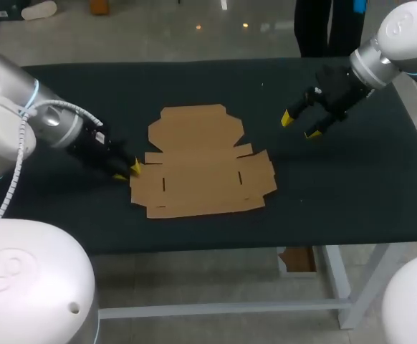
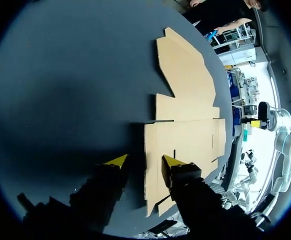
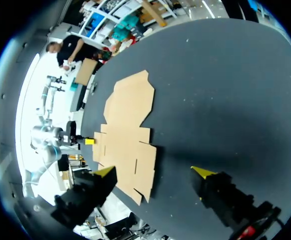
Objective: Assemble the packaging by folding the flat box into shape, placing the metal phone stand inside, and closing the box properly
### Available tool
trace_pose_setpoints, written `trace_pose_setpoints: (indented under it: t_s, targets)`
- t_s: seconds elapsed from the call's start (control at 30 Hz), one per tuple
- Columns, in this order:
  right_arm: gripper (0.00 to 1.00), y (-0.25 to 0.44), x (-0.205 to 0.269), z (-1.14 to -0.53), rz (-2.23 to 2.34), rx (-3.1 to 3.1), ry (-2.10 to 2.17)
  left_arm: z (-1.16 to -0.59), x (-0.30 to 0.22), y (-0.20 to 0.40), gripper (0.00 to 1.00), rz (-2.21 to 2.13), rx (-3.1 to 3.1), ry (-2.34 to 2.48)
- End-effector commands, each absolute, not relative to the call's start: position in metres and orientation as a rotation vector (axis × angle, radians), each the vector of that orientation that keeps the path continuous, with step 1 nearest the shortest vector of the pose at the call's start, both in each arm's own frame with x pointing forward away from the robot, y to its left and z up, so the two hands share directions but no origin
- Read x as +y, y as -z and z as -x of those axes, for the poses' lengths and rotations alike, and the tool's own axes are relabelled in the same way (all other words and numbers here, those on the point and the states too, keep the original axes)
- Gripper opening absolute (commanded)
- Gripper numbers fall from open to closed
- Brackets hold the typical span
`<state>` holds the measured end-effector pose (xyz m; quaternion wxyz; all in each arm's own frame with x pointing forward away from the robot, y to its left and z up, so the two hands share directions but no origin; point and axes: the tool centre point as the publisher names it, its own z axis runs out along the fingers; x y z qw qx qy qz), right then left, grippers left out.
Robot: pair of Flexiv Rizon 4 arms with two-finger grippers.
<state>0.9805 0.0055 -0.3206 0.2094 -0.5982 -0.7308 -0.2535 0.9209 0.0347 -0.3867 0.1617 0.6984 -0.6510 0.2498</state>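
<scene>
Left gripper (image 1: 128,171), mid-left of frame, fingers spread, straddles left edge of the flat box (image 1: 201,165): one yellow tip over cardboard, other over table (image 1: 352,193). Box: plain brown cardboard, die-cut w/ flaps & slots, lying flat at centre on dark matte top. Right gripper (image 1: 299,126), upper right, wide open, well apart from box.

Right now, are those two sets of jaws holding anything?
Left gripper: open, holding nothing, at the edge of the flat cardboard box.
Right gripper: open, holding nothing, apart from the box.
</scene>
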Motion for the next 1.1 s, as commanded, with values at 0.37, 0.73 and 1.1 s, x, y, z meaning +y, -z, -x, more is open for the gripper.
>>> trace_pose_setpoints:
  t_s: [0.37, 0.73, 1.1]
  targets:
    - [1.00, 0.320, 0.006, -0.980, 1.665, -2.033, 0.706, -0.931, 0.057, 0.321, 1.00, -2.086, -1.978, -0.698]
    - [1.00, 0.320, 0.006, -0.980, 1.665, -2.033, 0.706, -0.952, 0.071, 0.286, 1.00, -2.118, -2.023, -0.687]
    - [1.00, 0.320, 0.006, -0.980, 1.665, -2.033, 0.706, -0.983, 0.075, 0.233, 1.00, -2.309, -1.948, -0.685]
